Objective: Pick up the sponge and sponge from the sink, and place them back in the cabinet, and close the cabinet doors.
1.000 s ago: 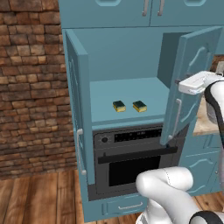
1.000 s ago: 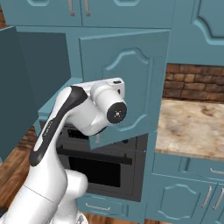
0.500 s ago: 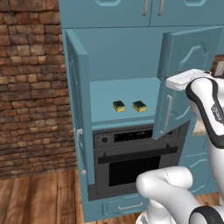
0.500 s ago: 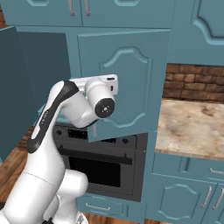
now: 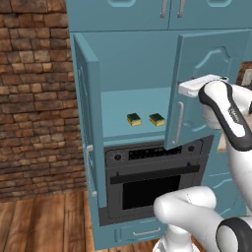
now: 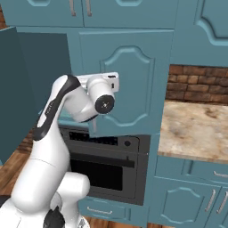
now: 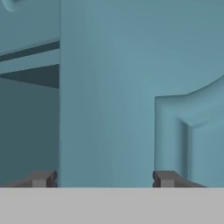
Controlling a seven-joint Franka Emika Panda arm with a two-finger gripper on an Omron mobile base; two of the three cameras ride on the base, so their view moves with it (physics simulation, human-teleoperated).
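Left base view, two sponges (image 5: pixel 134 119) (image 5: pixel 157 119), two cabinet doors (image 5: pixel 91 147) (image 5: pixel 206 93)

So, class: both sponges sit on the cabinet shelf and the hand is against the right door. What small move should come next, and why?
Probably push the right door further shut: it stands ajar with the gripper open against its face, and both sponges lie on the shelf.
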